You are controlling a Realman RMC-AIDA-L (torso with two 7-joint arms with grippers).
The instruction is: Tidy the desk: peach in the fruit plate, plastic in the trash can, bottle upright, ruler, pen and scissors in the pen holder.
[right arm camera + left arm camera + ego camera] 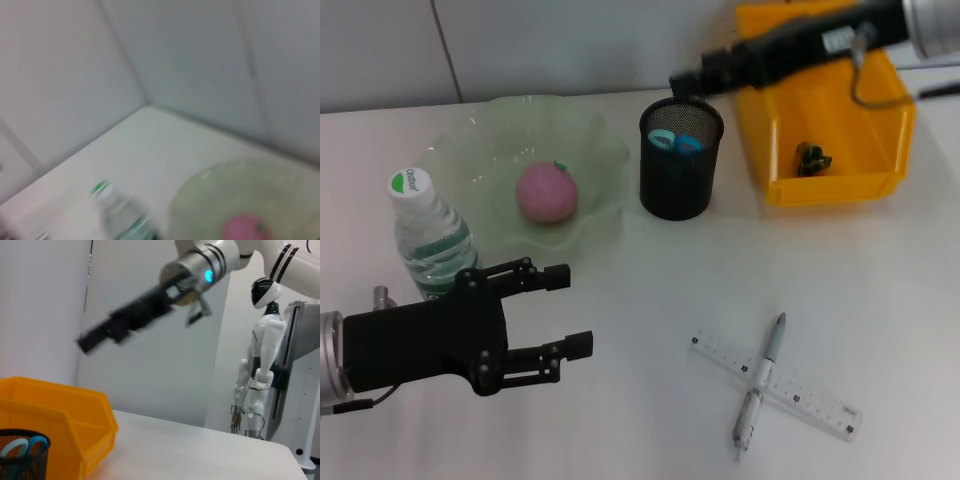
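Note:
The pink peach [546, 193] lies in the green glass fruit plate [470, 135]. Beside the plate the bottle [430, 235] stands upright. The scissors' blue handles [675, 141] stick out of the black mesh pen holder [681, 185]. A dark scrap of plastic [812, 158] lies in the yellow bin [840, 188]. Nearer the front, the pen [770, 350] lies across the clear ruler [810, 405] on the table. My left gripper [570, 310] is open and empty, above the table in front of the bottle. My right gripper [682, 82] is moving high above the table.
The left wrist view shows the yellow bin [60, 415], the pen holder [22, 455], my right gripper [85, 345] in the air and a white humanoid [265, 365] beyond the table. The right wrist view shows the plate [240, 185], peach [245, 227] and bottle [120, 212].

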